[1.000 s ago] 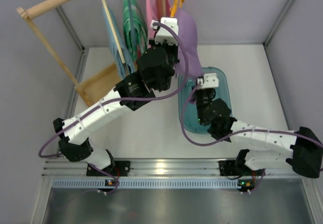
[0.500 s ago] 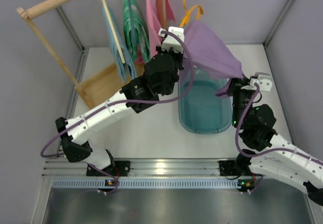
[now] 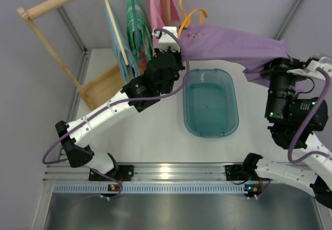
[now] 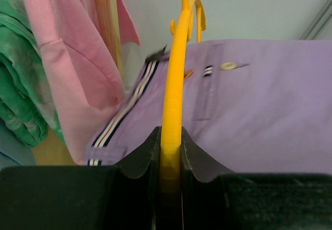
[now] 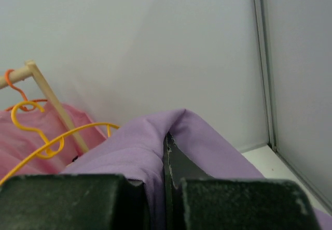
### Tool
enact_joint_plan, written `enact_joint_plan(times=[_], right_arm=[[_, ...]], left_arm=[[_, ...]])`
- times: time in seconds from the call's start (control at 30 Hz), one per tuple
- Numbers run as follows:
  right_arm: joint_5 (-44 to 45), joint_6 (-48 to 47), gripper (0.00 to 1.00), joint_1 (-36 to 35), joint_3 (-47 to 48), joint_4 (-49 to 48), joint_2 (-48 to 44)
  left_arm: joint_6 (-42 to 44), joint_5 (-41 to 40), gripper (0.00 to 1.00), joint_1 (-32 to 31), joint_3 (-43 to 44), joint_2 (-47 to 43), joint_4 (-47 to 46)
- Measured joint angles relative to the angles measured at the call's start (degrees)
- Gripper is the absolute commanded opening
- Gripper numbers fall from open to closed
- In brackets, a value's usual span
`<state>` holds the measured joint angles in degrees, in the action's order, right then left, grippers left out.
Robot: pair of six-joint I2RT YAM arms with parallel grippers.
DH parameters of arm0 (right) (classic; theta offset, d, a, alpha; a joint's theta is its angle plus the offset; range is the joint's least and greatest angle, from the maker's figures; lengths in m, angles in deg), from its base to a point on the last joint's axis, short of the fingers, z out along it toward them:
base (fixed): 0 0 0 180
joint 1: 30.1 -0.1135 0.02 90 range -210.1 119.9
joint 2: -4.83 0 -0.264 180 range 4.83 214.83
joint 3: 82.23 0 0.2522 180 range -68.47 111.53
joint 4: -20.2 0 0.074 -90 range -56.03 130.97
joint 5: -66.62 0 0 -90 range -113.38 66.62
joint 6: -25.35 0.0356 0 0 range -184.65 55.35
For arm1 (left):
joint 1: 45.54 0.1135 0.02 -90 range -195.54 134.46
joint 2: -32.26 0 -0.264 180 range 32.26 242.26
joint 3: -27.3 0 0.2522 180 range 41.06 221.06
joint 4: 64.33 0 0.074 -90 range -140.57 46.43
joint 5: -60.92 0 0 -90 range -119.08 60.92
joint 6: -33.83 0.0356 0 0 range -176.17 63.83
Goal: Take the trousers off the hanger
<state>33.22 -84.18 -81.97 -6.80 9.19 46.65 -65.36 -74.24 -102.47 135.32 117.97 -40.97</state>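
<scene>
White table (image 3: 155, 137) lies below; trousers (image 3: 228, 42) span left to right above it, long axis running from hanger (image 4: 172, 100) to right gripper (image 5: 167, 155), clamped on the far cloth end; left gripper (image 4: 170, 149) is pressed onto the hanger bar; pull direction judged rightward, away from hanger.

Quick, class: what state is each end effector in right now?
Left end effector: shut on the hanger.
Right end effector: shut on the trousers.

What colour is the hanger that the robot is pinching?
The hanger is bright orange-yellow. It shows best in the left wrist view.
</scene>
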Motion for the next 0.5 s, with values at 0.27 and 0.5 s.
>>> enact_joint_plan(times=[0.27, 0.5], right_arm=[[-1.2, -1.6, 0.0, 0.33, 10.1, 1.57, 3.87], [-4.13, 0.35, 0.0, 0.46, 12.33, 8.0, 8.17]], left_arm=[[-1.49, -4.24, 0.0, 6.32, -2.6, 0.02, 2.47], [-1.42, -4.07, 0.0, 6.93, -3.43, -0.09, 3.8]])
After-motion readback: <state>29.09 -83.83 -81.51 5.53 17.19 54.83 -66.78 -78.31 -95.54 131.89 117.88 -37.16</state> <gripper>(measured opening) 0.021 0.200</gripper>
